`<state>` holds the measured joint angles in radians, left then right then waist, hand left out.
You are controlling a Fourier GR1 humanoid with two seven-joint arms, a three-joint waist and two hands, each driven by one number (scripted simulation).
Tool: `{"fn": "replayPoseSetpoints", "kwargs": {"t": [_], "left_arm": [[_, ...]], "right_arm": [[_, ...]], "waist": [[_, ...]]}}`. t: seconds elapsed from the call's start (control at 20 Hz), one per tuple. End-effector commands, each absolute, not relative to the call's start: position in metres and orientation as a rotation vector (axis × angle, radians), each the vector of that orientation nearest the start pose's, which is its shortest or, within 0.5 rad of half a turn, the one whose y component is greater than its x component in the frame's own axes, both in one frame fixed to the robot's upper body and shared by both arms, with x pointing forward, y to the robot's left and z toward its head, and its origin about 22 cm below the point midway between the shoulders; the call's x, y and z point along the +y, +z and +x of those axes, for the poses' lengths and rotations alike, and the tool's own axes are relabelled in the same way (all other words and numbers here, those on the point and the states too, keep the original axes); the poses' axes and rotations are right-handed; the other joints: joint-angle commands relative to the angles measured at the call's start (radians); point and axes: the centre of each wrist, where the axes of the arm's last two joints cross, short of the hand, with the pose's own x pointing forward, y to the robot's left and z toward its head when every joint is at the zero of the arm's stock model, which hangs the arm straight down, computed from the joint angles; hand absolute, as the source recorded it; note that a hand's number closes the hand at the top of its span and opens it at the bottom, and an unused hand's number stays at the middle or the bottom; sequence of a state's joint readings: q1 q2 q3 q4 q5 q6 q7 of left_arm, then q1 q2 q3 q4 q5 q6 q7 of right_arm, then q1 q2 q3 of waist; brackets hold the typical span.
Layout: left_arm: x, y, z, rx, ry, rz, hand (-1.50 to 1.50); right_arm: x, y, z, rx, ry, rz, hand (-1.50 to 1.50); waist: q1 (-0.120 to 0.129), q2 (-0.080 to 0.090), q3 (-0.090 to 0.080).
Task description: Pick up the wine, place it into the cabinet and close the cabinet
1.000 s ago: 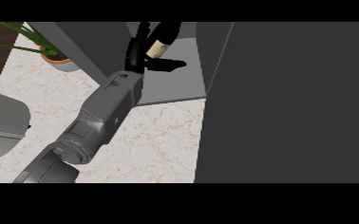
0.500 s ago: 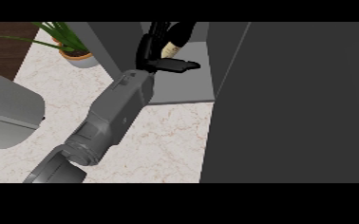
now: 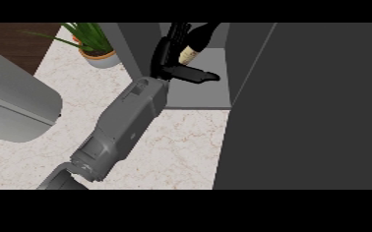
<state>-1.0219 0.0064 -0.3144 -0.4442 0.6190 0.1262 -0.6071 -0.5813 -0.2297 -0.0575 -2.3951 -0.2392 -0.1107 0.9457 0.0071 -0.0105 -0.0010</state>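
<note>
- leaning inside the open cabinet (image 3: 196,96), the wine (image 3: 195,49) stood as a dark bottle with a pale label, its upper part cut off by the view's top edge.
- the bottle sat just above the cabinet's grey floor panel, tilted, between the left wall and the right side panel; whether its base touched the shelf could not be told.
- one hand (image 3: 169,59) was at the bottle; which arm it belonged to could not be read for certain, though the forearm came up from the view's lower left, so it looked like the left hand.
- its fingers (image 3: 174,35) were at the bottle's left side, and the thumb (image 3: 195,74) stuck out to the right below the label, so the hand was open beside the wine, not pinching it.
- the grey forearm (image 3: 127,120) ran diagonally from the lower left up to the cabinet's opening, over the marbled tabletop (image 3: 181,147).
- a large dark cabinet door (image 3: 305,108) filled the right side of the view, swung open.
- a potted plant (image 3: 93,46) with green leaves stood on the tabletop left of the cabinet, well apart from the wine.
- a rounded grey object (image 3: 25,105) showed at the left edge; what it was could not be told.
- the other hand did not show.
</note>
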Motion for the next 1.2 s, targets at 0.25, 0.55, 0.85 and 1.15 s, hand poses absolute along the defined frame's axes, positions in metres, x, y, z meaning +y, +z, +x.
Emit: {"fn": "replayPoseSetpoints", "kwargs": {"t": [0.25,0.55,0.85,1.15], "left_arm": [[0.038,0.077,0.368,-1.862,-0.124,-0.462,-1.5],[0.024,0.061,0.299,-1.856,-0.042,-0.459,-1.5],[0.019,0.089,0.252,-1.86,0.066,-0.487,-1.5],[0.024,0.071,0.201,-1.837,0.159,-0.489,1.5]], "right_arm": [[-0.2,0.288,0.173,-1.995,0.236,0.228,-1.5],[-0.204,0.292,0.16,-2.002,0.263,0.224,-1.5],[-0.191,0.282,0.165,-1.977,0.238,0.212,-1.5],[-0.195,0.284,0.15,-1.994,0.278,0.214,-1.5]], "waist": [[0.015,-0.004,0.001],[-0.002,0.0,0.001],[0.008,0.0,0.001],[-0.002,0.004,0.001]]}}
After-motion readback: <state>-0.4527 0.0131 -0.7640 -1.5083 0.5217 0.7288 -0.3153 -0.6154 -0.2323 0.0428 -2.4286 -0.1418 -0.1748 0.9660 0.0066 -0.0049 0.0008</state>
